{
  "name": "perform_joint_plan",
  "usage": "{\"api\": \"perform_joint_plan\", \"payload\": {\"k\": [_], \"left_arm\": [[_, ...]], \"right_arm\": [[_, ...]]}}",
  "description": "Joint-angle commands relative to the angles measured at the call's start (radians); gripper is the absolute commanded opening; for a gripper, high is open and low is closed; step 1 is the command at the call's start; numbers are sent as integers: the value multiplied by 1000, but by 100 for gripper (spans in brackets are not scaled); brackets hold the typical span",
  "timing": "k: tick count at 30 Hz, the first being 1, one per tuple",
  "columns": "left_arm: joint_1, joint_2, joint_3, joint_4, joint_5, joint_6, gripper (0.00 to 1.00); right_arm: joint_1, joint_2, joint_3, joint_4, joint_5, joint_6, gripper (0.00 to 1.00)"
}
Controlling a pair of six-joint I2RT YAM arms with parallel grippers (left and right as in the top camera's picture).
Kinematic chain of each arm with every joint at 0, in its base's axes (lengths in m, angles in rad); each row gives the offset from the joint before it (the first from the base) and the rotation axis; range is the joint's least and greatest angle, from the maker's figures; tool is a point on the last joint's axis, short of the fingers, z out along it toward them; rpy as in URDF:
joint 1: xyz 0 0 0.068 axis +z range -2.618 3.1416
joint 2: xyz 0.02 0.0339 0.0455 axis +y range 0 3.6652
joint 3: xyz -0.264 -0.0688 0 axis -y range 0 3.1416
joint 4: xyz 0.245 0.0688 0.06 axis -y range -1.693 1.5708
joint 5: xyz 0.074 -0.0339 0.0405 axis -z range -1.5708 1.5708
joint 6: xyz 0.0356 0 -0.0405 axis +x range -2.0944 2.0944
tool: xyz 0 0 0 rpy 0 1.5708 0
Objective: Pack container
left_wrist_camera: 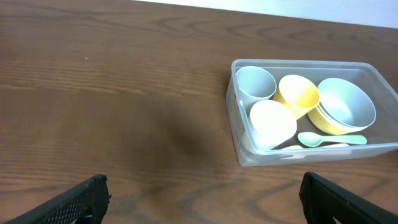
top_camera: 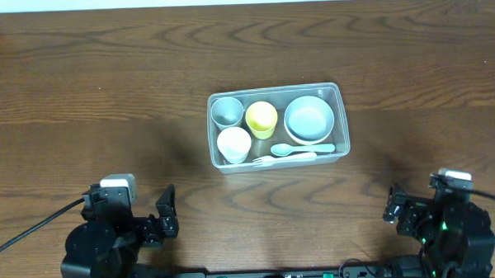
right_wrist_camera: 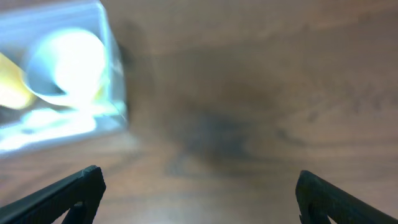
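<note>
Currently container sits mid-surface, holding grey cup, yellow cup, white cup, bowl, spoon, fork. Left claw and right claw both spread, empty.

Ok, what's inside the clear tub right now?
In the tub: a grey cup, a yellow cup, a white cup, a pale bowl nested in a yellow bowl, a mint spoon and a white utensil. The yellow bowl's inside is covered.

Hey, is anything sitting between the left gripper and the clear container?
Nothing visible does. Only bare table lies between the open left gripper and the container, which sits ahead and to its right.
</note>
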Motion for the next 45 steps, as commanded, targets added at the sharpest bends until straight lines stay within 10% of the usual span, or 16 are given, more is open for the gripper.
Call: {"api": "perform_joint_plan", "payload": {"k": [1,25,45], "left_arm": [[3,-4,-7,3,-11,-16,98],[3,-4,-7,3,-11,-16,98],[3,-4,-7,3,-11,-16,98]], "right_arm": [[11,-89,-71,49,-29,14,99],[12,-285,-665,1049,-166,-262,99],[19,-285,-685,967,-171,-270,99]]}}
